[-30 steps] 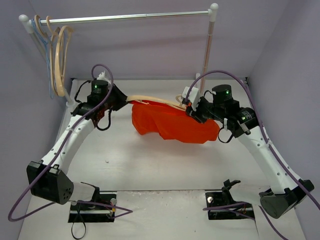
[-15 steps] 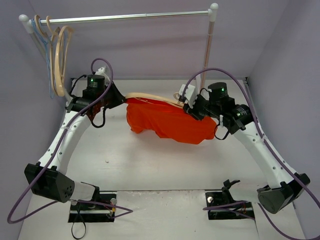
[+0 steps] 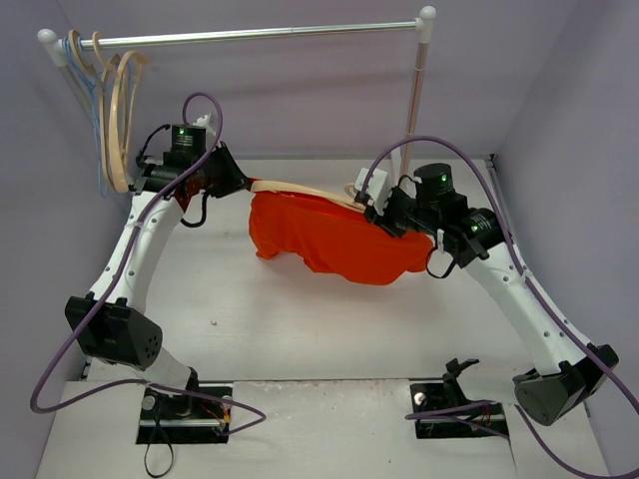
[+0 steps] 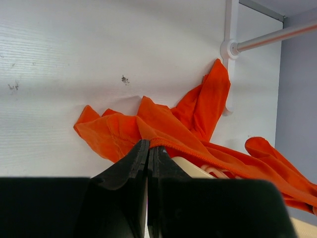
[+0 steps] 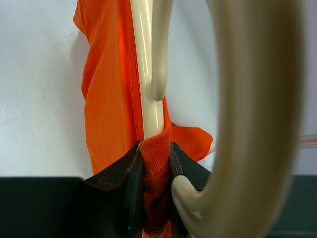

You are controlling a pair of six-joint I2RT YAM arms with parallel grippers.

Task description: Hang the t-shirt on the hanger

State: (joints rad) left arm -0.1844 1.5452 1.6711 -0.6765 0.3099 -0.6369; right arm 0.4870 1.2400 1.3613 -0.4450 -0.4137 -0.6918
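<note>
Left end effector (image 4: 147, 147), fingers pressed together, pinches a hem of the bright orange-red cloth t-shirt (image 3: 334, 242) at one end of the pale curved wooden hanger (image 3: 300, 191). Right end effector (image 5: 154, 151) pinches the ribbed collar right beside the hanger's hook base. Shirt drapes over the hanger, held between both arms above the white surface (image 3: 300, 329); shiny metal rail (image 3: 250, 35) stands behind, well apart.
</note>
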